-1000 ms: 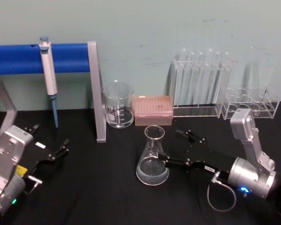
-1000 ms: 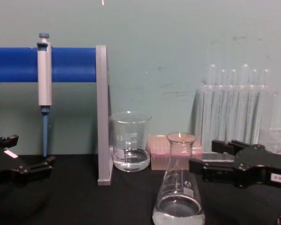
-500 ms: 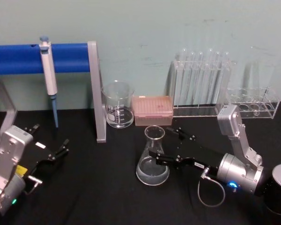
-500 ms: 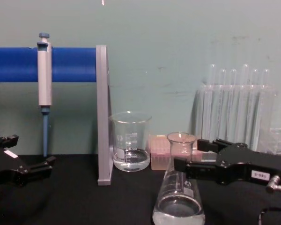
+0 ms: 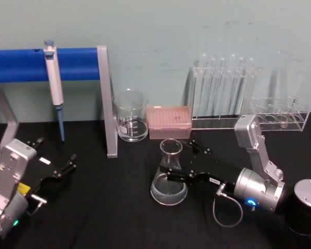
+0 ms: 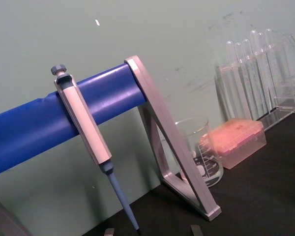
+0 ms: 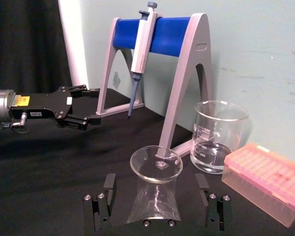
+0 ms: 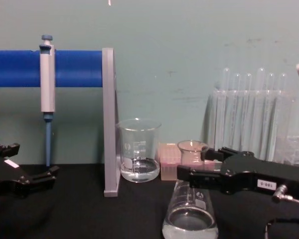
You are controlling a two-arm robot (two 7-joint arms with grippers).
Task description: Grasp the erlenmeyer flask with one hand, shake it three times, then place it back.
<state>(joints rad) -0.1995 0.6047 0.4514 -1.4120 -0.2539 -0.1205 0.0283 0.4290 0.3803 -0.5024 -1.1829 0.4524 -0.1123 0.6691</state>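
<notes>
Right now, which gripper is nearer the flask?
Right. The right gripper straddles the flask at its neck, jaws open either side; the left gripper sits far off to its left.

Backdrop's just a pale green painted wall (image 5: 160, 31) across the top of the frame, few dark scuff marks (image 5: 233, 23) upper right. Bottom half's a matte black tabletop (image 5: 109, 207).
</notes>
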